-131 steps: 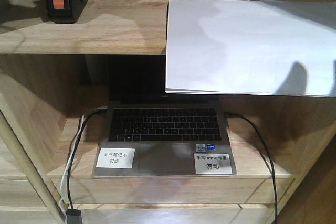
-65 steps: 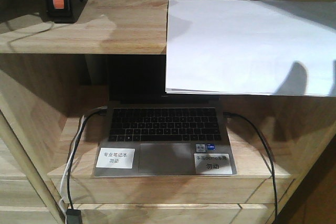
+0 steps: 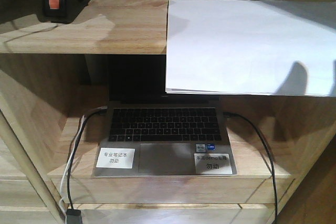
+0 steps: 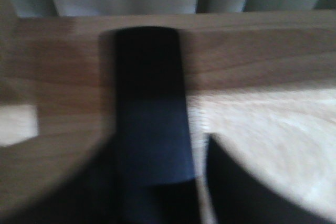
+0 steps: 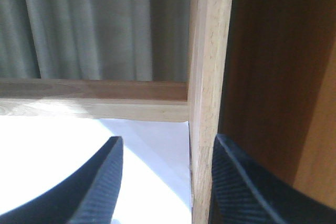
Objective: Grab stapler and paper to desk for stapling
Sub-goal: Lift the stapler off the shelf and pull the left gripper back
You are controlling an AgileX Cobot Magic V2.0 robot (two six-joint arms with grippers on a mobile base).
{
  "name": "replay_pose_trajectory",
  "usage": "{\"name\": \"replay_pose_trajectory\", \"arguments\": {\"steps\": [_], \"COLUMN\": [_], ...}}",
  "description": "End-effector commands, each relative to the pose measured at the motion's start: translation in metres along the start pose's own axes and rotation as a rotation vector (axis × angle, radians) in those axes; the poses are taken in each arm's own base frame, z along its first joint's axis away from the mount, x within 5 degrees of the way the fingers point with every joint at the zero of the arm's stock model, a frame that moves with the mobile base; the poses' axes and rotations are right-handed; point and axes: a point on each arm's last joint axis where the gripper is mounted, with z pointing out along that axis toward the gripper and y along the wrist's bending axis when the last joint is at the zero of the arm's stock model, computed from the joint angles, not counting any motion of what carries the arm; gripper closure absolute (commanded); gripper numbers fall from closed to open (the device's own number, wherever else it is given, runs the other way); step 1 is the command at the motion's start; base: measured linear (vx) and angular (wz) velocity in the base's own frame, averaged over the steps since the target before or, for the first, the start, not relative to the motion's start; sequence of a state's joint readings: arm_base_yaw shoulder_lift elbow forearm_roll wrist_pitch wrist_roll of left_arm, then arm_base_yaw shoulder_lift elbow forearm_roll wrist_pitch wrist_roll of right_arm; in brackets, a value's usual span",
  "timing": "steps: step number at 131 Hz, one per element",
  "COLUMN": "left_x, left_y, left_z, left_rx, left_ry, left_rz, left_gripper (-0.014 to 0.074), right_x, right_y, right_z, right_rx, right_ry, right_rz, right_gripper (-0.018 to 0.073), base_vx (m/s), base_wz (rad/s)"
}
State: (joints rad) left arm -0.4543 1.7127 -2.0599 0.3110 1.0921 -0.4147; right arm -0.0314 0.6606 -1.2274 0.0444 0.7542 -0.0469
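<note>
Barely started; no delivery to tabletop yet. On upper shelf (image 3: 115, 27), far left: stapler (image 3: 54, 1), black wedge, orange-red label. On same shelf, right: paper (image 3: 247, 45), white, flat, near edge overhanging. Straddling stapler, seemingly closed on it despite blur: left gripper (image 4: 157, 145). Spread wide, gripping nothing, over paper's far right corner by wooden upright (image 5: 210, 51): right gripper (image 5: 167, 138). Left to do: grasp paper, carry both over.
</note>
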Motion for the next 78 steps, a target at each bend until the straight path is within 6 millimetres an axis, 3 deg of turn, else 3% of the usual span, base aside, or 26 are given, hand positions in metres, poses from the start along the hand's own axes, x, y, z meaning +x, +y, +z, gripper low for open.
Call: {"name": "replay_pose_trajectory", "arguments": {"steps": [1,36,64,78], "left_x": [-0.015,-0.018,-0.019,-0.008], "left_y": [0.003,0.005,0.014,0.020], "left_z": [-0.027,-0.037,-0.086,-0.111], "left_rx": [0.035,0.039,0.110,0.170], "left_ry": [-0.127,-0.152,-0.273,-0.352], "left_rz": [-0.012,0.032,0.070,0.097], "left_gripper": [0.0605,0.0604,0.0604,0.0604], "right_x": [-0.012,-0.012,-0.012,-0.012], "right_y": [-0.001,-0.001,-0.001,-0.001], "right_z": [-0.001,-0.001,-0.001,-0.001], "right_rx": [0.011,0.011,0.011,0.011], "right_ry": [-0.085,-0.085,-0.084,-0.084], "right_rz": [-0.005,-0.005,-0.005,-0.005], "right_gripper": [0.0197,0.0197,0.0197,0.0197], "base_vx": [0.00,0.00,0.00,0.00], "base_wz": [0.00,0.00,0.00,0.00]}}
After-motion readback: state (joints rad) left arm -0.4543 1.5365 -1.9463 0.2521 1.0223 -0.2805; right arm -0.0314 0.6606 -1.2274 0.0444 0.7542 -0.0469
